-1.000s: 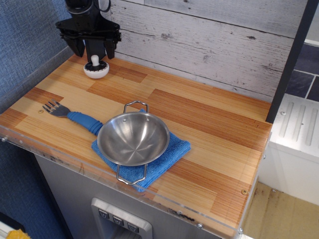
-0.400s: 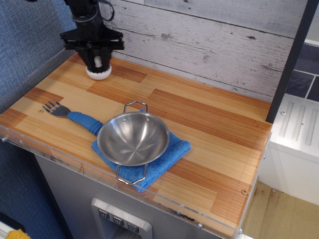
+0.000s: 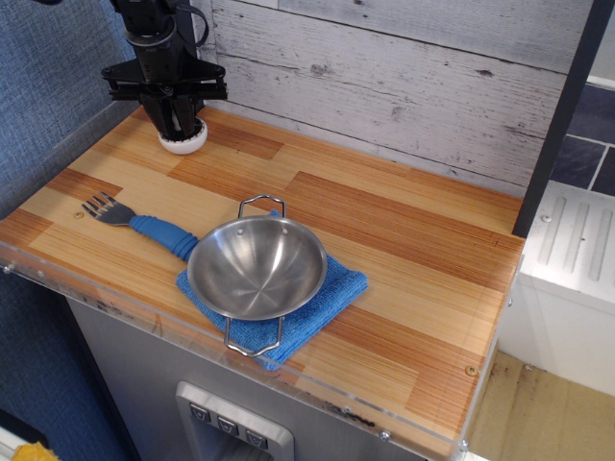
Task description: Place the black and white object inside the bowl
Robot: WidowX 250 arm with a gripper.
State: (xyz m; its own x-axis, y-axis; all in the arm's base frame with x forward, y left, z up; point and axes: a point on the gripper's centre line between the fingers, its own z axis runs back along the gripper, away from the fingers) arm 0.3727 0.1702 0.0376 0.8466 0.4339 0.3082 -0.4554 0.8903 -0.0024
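The black and white object (image 3: 183, 145) sits on the wooden counter at the back left, near the wall. Its white dome rim shows below my gripper (image 3: 180, 127). The black gripper is down on top of it, with its fingers drawn together around the knob, which they hide. The bowl (image 3: 257, 266), shiny steel with two wire loop handles, stands empty on a blue cloth near the front edge, well to the right of and in front of the gripper.
A blue-handled fork (image 3: 144, 224) lies left of the bowl. The blue cloth (image 3: 327, 300) lies under the bowl. A grey plank wall (image 3: 404, 77) runs along the back and a blue wall (image 3: 48, 86) along the left. The counter's front edge (image 3: 144, 322) has a clear lip.
The gripper has come down from above the object onto it, and its fingers have closed in over the knob. The object has shifted slightly left. The bowl and fork have not moved.
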